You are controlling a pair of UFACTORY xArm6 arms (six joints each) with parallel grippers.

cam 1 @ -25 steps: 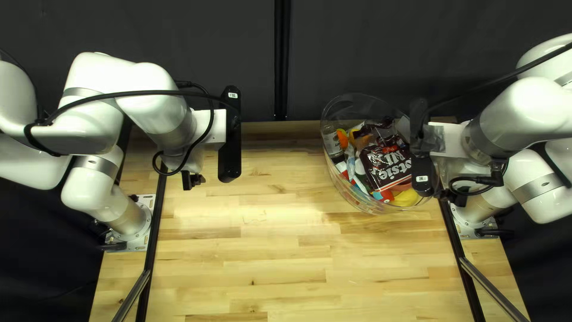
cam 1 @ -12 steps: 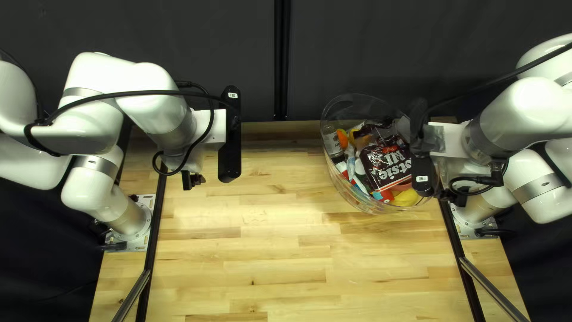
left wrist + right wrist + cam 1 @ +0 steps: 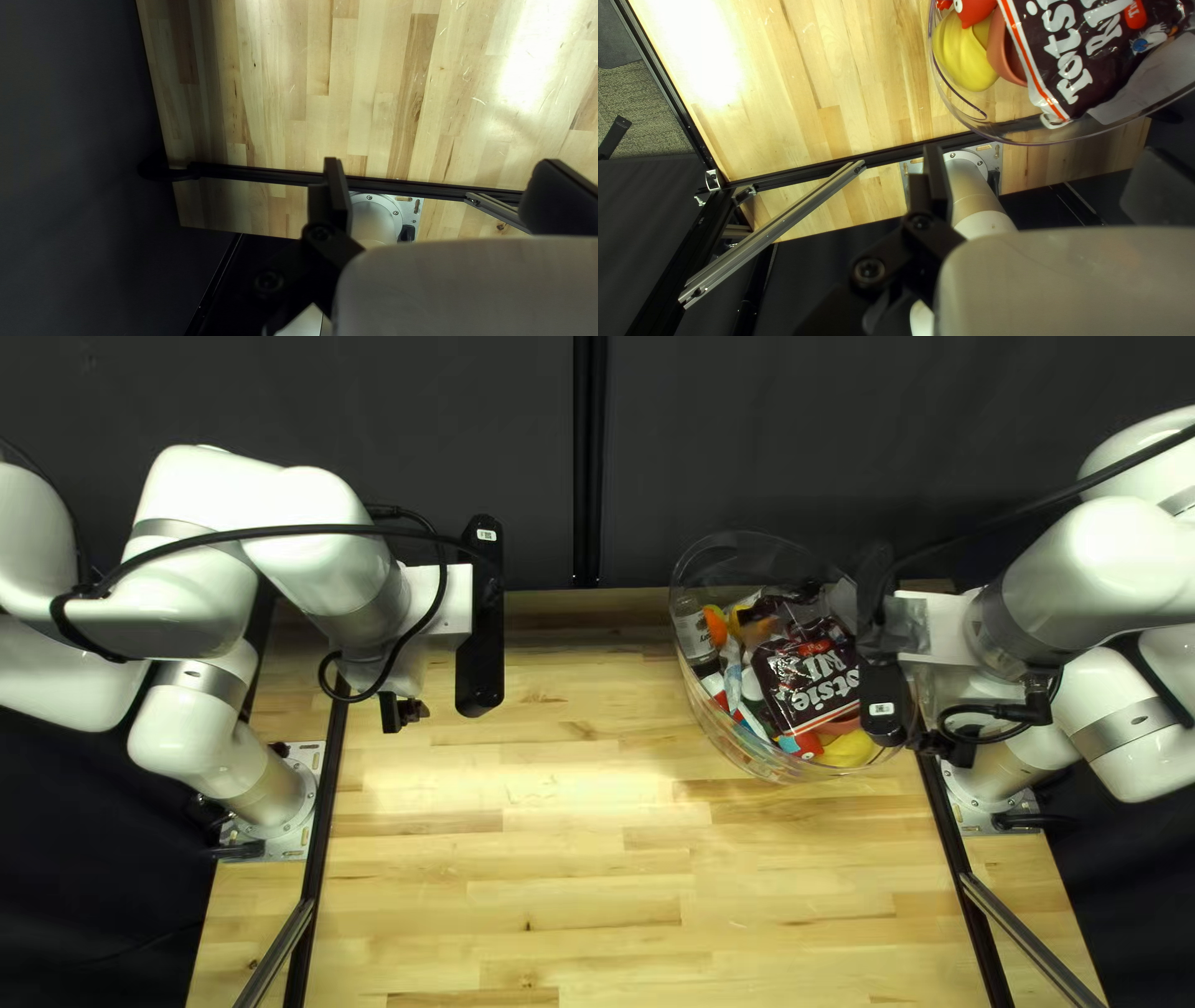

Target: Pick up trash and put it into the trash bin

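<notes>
A clear bin, filled with wrappers and toys, stands at the right of the top left view. On its heap lies a brown candy bag, with a yellow item beside it. My right gripper is by the bin's right side; in the right wrist view this gripper is open and holds nothing, with the bin's rim ahead. My left gripper hangs over the table's left part. Seen in the left wrist view, the same gripper has its fingers apart, nothing between them.
Bare wood of the table shows between the arms and toward the near edge. Black rails run along both sides, with a metal brace near the right one. A dark curtain hangs behind the far edge.
</notes>
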